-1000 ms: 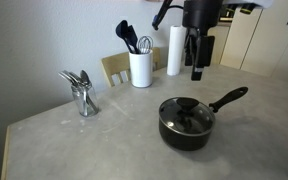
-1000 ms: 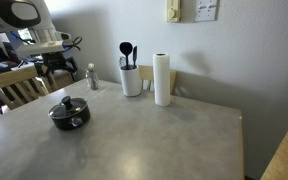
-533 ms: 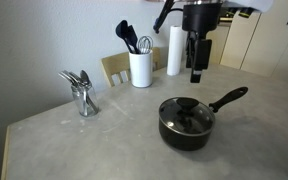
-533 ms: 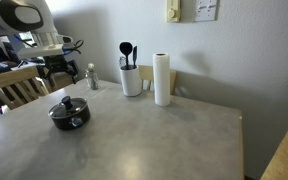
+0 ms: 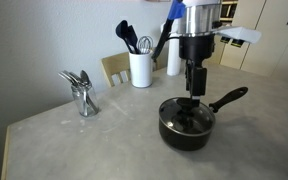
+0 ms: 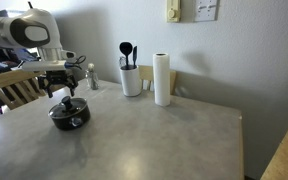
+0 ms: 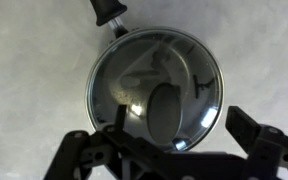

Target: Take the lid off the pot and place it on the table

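The black pot (image 5: pixel 187 128) stands on the grey table (image 5: pixel 104 140) with its long handle (image 5: pixel 229 99) pointing away to the right. The glass lid (image 5: pixel 187 114) with its black knob sits on the pot. My gripper (image 5: pixel 194 88) hangs open just above the lid's knob, fingers pointing down. In the wrist view the lid (image 7: pixel 184 70) fills the middle, the knob (image 7: pixel 164 113) lies between my spread fingers (image 7: pixel 169 140), and the handle (image 7: pixel 110 12) leaves at the top. The pot and lid (image 6: pixel 70 112) also show under my gripper (image 6: pixel 63 90).
A white utensil crock (image 5: pixel 140 68) and a paper towel roll (image 5: pixel 174 50) stand at the table's back. A glass utensil holder (image 5: pixel 82 93) stands at the left. A wooden chair (image 6: pixel 19 85) stands by the table's edge.
My gripper has come straight down over the pot, close to the lid's knob. The pot and lid have not moved.
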You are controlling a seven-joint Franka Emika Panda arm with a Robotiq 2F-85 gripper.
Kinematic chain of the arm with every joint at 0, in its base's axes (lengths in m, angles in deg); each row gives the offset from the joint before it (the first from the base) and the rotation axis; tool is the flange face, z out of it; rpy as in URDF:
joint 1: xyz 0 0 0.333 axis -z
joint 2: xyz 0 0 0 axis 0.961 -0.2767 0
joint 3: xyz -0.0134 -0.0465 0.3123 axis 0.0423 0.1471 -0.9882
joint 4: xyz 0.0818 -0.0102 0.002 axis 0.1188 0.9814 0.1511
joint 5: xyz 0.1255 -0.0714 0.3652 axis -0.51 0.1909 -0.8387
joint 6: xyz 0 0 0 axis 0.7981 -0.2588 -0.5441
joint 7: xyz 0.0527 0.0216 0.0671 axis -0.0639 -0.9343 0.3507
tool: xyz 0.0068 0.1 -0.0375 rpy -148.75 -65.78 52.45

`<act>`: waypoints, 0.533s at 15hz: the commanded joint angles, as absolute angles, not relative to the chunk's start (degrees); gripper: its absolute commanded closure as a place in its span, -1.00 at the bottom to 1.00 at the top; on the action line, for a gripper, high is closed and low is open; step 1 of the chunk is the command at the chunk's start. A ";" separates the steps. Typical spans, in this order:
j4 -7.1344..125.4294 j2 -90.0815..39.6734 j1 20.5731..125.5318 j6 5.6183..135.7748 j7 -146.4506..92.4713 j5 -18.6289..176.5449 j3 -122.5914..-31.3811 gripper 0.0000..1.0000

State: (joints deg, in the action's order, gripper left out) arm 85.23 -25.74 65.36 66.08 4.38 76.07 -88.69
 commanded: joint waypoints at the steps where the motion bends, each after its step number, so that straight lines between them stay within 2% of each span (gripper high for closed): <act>1: 84.98 -27.45 66.35 68.35 4.76 77.42 -90.08 -1.00; 8: 84.86 -29.17 65.79 70.62 1.68 82.79 -89.99 -1.00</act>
State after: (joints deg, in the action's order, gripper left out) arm 85.23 -27.94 65.29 69.14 2.47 81.50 -89.30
